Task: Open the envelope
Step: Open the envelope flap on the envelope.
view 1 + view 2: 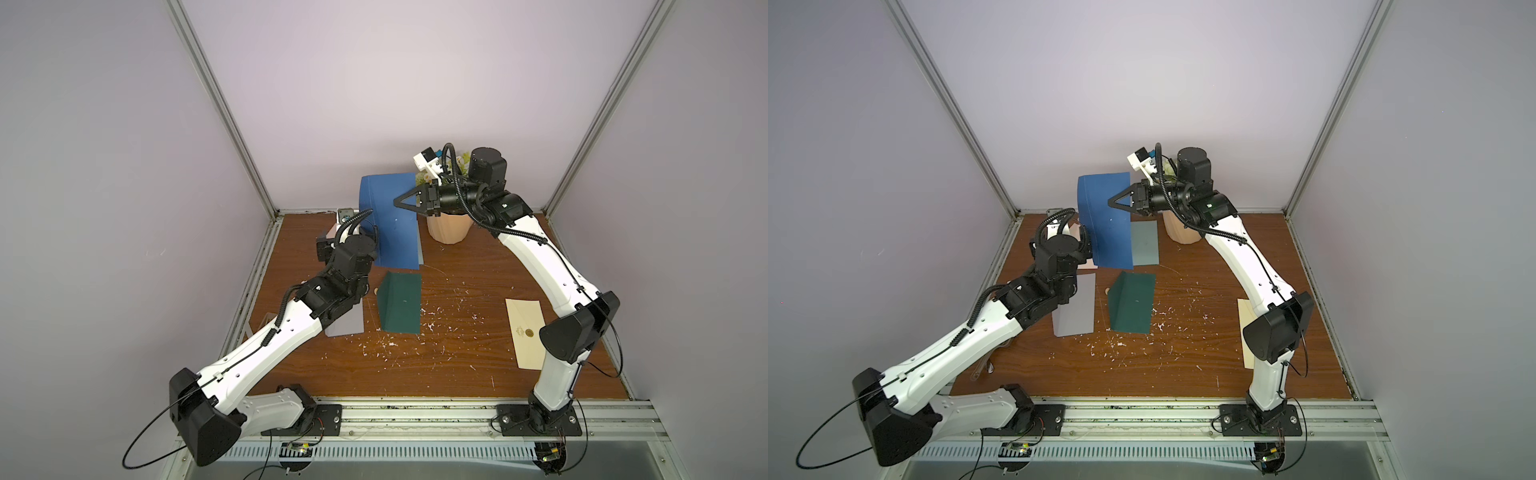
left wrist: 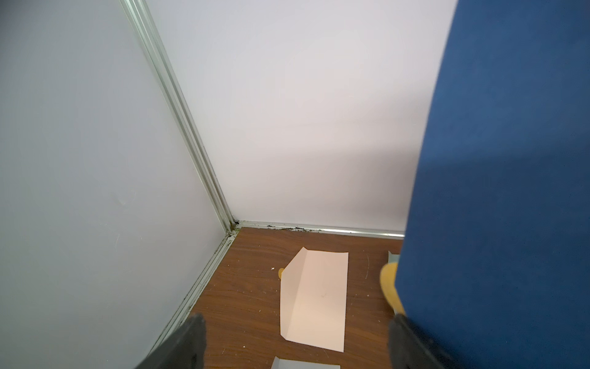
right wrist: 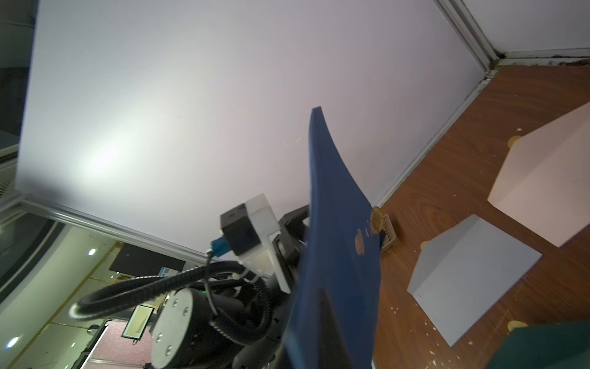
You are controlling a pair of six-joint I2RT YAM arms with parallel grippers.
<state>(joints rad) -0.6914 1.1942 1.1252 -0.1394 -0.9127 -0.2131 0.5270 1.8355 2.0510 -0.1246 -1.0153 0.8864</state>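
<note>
The right gripper (image 1: pixel 395 203) is clamped on the right-hand edge of the blue envelope (image 1: pixel 390 226), holding it off the wooden table (image 1: pixel 457 365) a little above the middle of the frame in both top views; the sheet stands roughly upright and bows a little. In the right wrist view a gold seal (image 3: pixel 376 220) sits at the envelope's edge, with a pale mark just beside it on the blue face. The left gripper (image 2: pixel 297 318) is spread wide with nothing between its fingers (image 2: pixel 191 338). Its other finger lies close against the blue envelope at the lower right of the left wrist frame, though whether it touches the paper is hard to tell. A pink envelope (image 2: pixel 314 297) lies flat on the table at the lower centre of that frame. In a top view a dark green envelope (image 1: pixel 401 305) lies just below the blue one, with a grey envelope (image 1: pixel 347 322) to its left, partly under the left arm. A cream envelope (image 1: pixel 525 328) lies at the right, beside the right arm's elbow. A peach pot (image 1: pixel 449 230) stands behind the right wrist. White flecks are scattered on the wood.
</note>
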